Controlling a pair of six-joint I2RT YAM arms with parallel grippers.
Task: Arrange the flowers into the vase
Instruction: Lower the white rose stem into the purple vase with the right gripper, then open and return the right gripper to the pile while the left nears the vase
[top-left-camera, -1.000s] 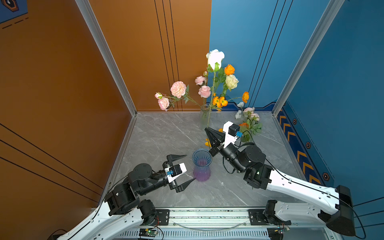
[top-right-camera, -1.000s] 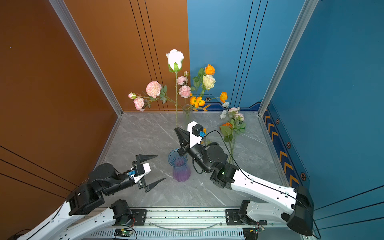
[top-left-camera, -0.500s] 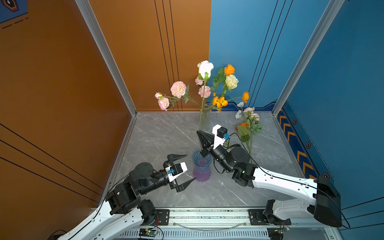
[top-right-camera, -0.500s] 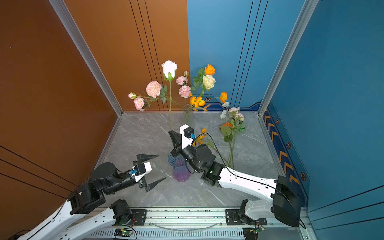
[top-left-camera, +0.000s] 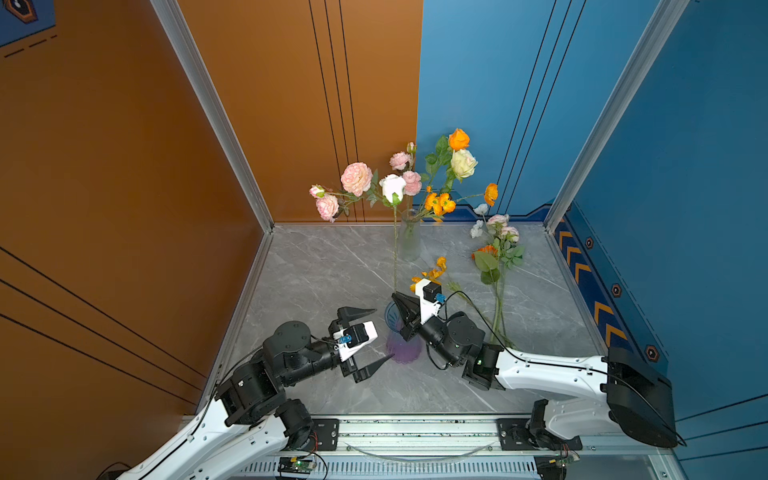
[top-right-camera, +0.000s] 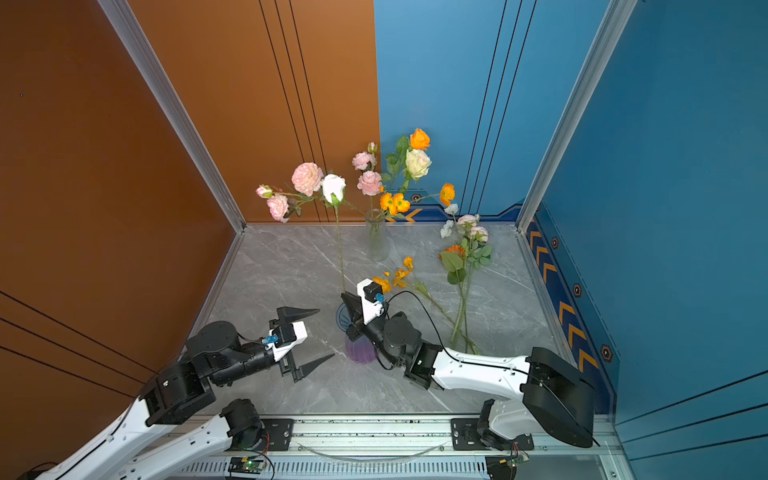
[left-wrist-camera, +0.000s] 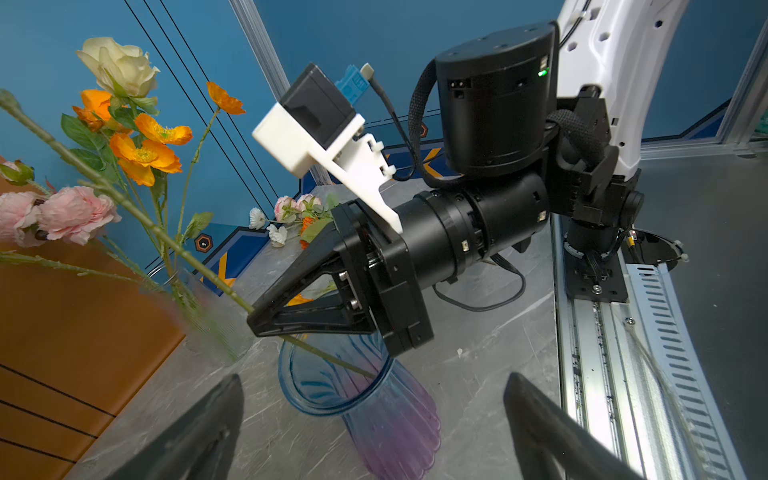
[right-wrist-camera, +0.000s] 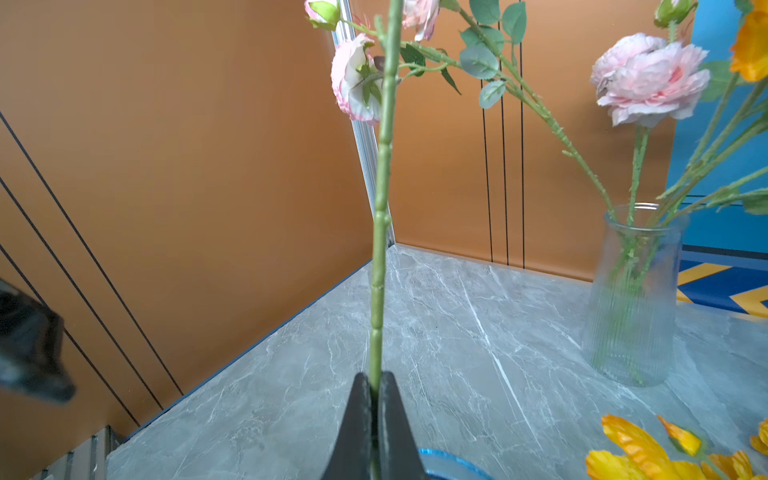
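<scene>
The right gripper (top-left-camera: 397, 297) is clamped on the green stem of a white rose (top-left-camera: 392, 188), holding it nearly upright. The stem's lower end dips into the mouth of the purple vase (top-left-camera: 400, 352) directly under the fingers. The left gripper (top-left-camera: 383, 332) hangs just beside that vase with its jaws spread wide and nothing between them. Farther back a clear vase (top-left-camera: 409, 243) carries pink, orange and cream blooms, and loose flowers (top-left-camera: 485, 261) lie on the table (top-left-camera: 324, 270) off to the right in both top views.
</scene>
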